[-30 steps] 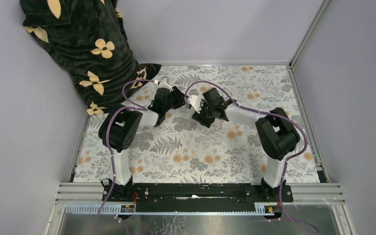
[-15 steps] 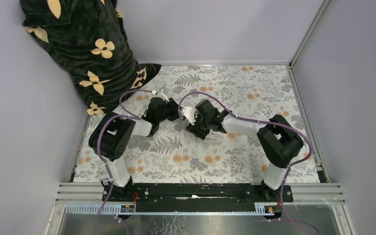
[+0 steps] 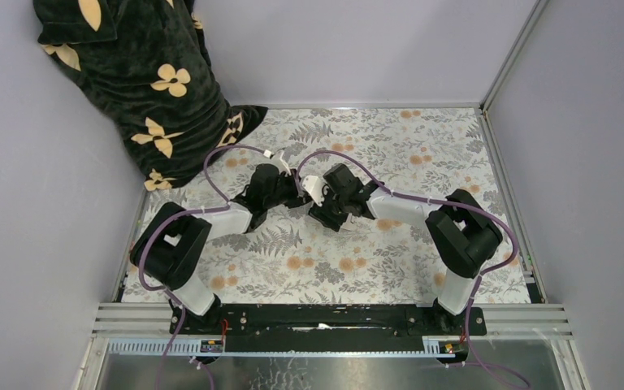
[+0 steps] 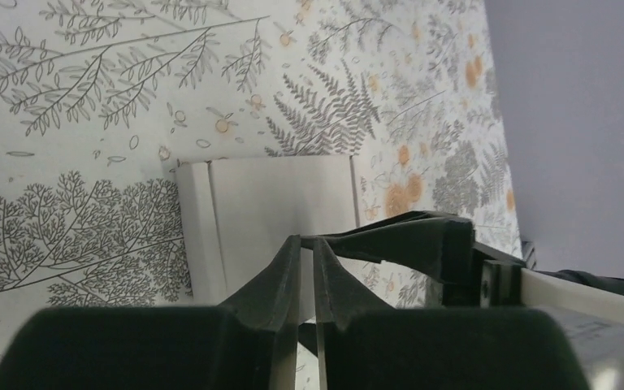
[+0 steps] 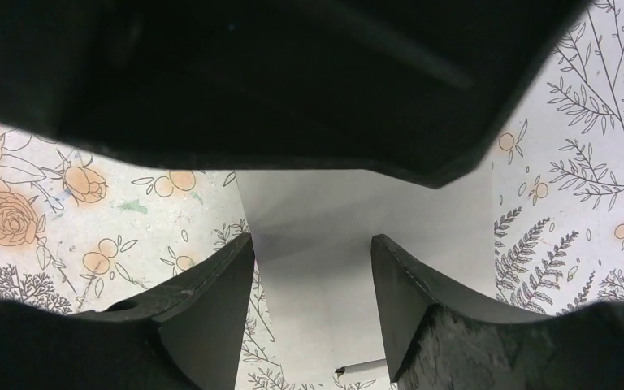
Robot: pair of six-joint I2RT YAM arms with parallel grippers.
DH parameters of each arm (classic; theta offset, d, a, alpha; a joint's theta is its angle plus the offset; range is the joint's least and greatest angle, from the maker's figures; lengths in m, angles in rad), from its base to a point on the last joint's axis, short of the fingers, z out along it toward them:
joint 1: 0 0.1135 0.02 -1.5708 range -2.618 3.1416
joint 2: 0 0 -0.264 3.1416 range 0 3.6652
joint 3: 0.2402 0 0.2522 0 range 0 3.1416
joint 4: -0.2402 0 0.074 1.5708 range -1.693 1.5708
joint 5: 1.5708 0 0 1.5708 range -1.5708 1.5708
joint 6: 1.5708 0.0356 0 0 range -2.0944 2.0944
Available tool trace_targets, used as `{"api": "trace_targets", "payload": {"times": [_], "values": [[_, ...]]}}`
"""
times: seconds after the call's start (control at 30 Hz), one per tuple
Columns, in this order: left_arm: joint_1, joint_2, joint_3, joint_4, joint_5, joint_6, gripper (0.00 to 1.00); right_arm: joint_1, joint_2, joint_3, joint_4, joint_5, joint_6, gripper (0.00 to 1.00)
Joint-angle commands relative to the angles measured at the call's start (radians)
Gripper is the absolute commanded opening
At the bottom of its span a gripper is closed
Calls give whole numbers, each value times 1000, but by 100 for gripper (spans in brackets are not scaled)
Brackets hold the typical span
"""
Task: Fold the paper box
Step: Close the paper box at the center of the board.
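The paper box [image 4: 276, 203] is white thin cardboard with a folded strip along its left side, lying on the floral cloth. In the left wrist view, my left gripper [image 4: 308, 244] has its jaws drawn to a narrow slit at the panel's near edge, with nothing held in the slit. The right wrist view shows the paper box [image 5: 349, 268] as a white panel under my right gripper [image 5: 313, 242], whose jaws stand wide apart over it. In the top view the left gripper [image 3: 295, 197] and right gripper [image 3: 318, 205] meet mid-table and hide most of the box.
A dark fabric with cream flowers [image 3: 138, 73] hangs over the back left corner. Grey walls close in the floral tablecloth [image 3: 406, 138] on three sides. A metal rail [image 3: 333, 318] carrying the arm bases runs along the near edge.
Both grippers have come nearer, closer together at mid-table. The left jaws have closed down from partly open to a slit. The right jaws have kept their width.
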Motion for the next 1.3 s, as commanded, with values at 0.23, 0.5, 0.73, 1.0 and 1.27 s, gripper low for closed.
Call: {"api": "trace_targets", "payload": {"times": [0.23, 0.5, 0.73, 1.0, 1.27], "values": [[-93, 109, 70, -127, -39, 35, 14, 18, 58, 7, -124, -87, 31, 61], [-145, 204, 167, -244, -145, 63, 13, 19, 30, 19, -132, -104, 37, 64], [-162, 253, 228, -325, -191, 87, 13, 18, -32, 31, -153, -87, 58, 72], [-162, 289, 268, -364, -200, 109, 13, -10, -84, 39, -146, -117, 70, 89], [-162, 311, 286, -372, -194, 123, 12, -62, -158, -6, -44, -112, 89, 91]]}}
